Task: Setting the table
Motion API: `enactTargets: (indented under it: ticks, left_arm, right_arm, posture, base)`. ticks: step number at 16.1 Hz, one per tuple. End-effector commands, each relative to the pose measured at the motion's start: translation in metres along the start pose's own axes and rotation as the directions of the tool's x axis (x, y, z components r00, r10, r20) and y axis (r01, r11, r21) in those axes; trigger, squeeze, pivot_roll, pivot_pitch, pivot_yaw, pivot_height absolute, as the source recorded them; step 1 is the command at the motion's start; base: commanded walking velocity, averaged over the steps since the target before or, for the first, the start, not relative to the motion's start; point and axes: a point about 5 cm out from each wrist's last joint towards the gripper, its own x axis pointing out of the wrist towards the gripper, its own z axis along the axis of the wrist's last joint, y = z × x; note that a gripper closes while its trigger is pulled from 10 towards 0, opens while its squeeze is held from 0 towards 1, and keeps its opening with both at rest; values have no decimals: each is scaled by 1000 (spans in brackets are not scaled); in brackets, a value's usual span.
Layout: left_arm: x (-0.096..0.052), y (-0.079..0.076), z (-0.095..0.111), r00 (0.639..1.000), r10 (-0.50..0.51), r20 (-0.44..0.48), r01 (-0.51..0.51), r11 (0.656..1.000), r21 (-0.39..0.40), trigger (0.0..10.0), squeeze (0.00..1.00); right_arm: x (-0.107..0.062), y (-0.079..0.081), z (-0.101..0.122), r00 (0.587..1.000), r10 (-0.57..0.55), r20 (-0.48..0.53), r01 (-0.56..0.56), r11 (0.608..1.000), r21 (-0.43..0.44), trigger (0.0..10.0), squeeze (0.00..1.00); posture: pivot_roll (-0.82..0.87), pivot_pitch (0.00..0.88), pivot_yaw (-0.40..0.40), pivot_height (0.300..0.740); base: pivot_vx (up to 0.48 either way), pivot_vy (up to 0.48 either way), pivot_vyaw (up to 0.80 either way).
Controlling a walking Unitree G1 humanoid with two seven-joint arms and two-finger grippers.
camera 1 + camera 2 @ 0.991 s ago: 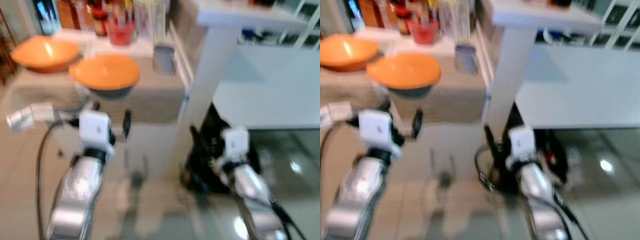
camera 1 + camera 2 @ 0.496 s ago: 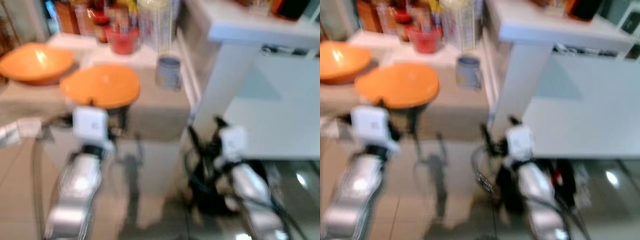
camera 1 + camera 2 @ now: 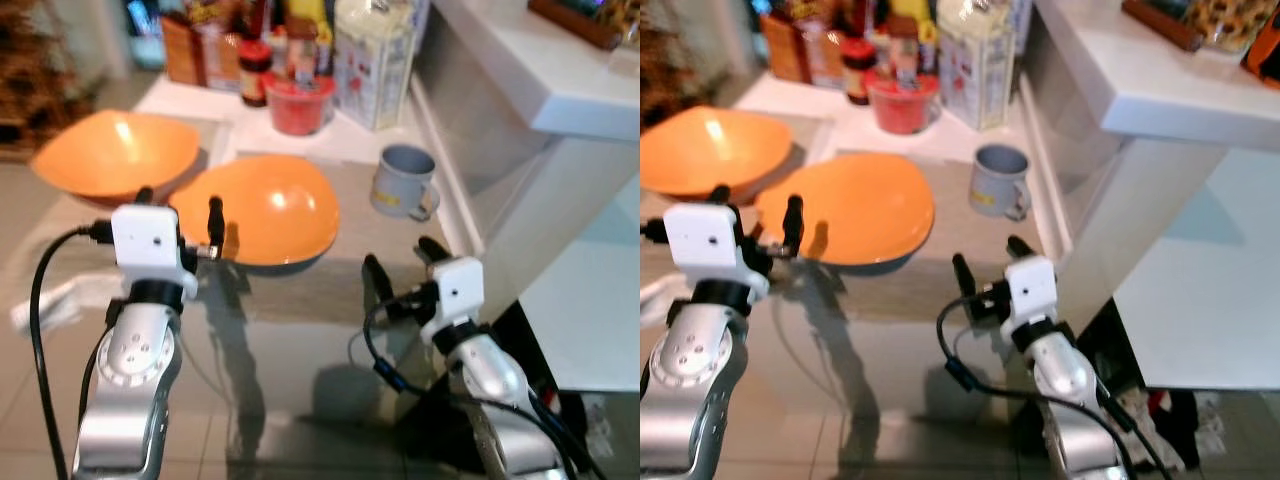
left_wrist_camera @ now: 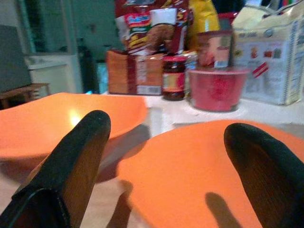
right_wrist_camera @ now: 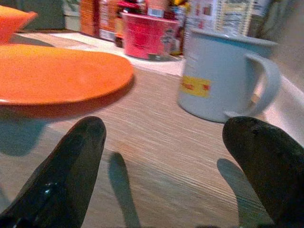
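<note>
Two orange bowls stand on the wooden table (image 3: 300, 310): the nearer bowl (image 3: 270, 205) in the middle and the farther bowl (image 3: 115, 150) to its left. A grey mug (image 3: 403, 182) with a yellow label stands right of the nearer bowl. My left gripper (image 3: 180, 202) is open at the nearer bowl's left rim, and its wrist view shows that bowl (image 4: 190, 166) between the black fingers (image 4: 80, 142). My right gripper (image 3: 400, 255) is open low over the tabletop, just short of the mug (image 5: 223, 76), with nothing between its fingers.
A red tub (image 3: 298, 103), jars, snack bags and a tall carton (image 3: 375, 60) crowd the table's far side. A white counter ledge (image 3: 540, 70) and its post rise close on the right. Black cables hang from both wrists.
The whole view has shifted and sharpened: I have come closer to the table. Both grippers, earlier in front of the table's edge, now reach over the tabletop.
</note>
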Motion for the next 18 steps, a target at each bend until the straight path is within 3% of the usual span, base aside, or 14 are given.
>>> enactTargets:
  ticks: [1,2,5,7,10,12,18]
  left_arm:
    - [-1,-3,2,1000,-1,4,1,1000,8,10000,0]
    - [-1,-4,2,1000,-3,6,3,1000,8,10000,0]
    - [-1,-6,2,1000,-22,-2,22,1000,10,10000,0]
    - [-3,-12,-3,996,-75,-51,74,997,-18,10000,0]
    - [-6,-19,-13,971,-172,-166,147,977,-152,10000,0]
    - [3,-16,-20,953,-180,-242,102,948,-303,10000,0]
    - [28,5,-30,940,-121,-318,-47,879,-474,10000,0]
  right_arm:
    - [-2,-5,4,1000,-15,17,16,1000,-7,10000,196]
    - [-2,-5,4,1000,-17,14,17,1000,-11,10000,220]
    - [1,-8,3,1000,-29,5,29,999,-18,10000,157]
    - [0,-7,2,1000,-24,3,24,1000,-17,10000,149]
    - [-2,-5,0,1000,-17,-4,17,1000,-13,10000,161]
    - [-3,-4,0,1000,-15,-7,15,1000,-11,10000,161]
    - [-9,-2,1,1000,-19,-9,19,1000,-4,10000,165]
  posture:
    - [120,21,-91,740]
    - [121,19,-95,740]
    - [125,15,-96,740]
    - [127,15,-95,740]
    - [130,22,-93,740]
    - [127,23,-90,740]
    - [107,32,-82,740]
  base:
    - [0,0,788]
    - [0,0,769]
    - [0,0,0]
    - [0,0,0]
    - [0,0,0]
    - [0,0,0]
    - [0,0,0]
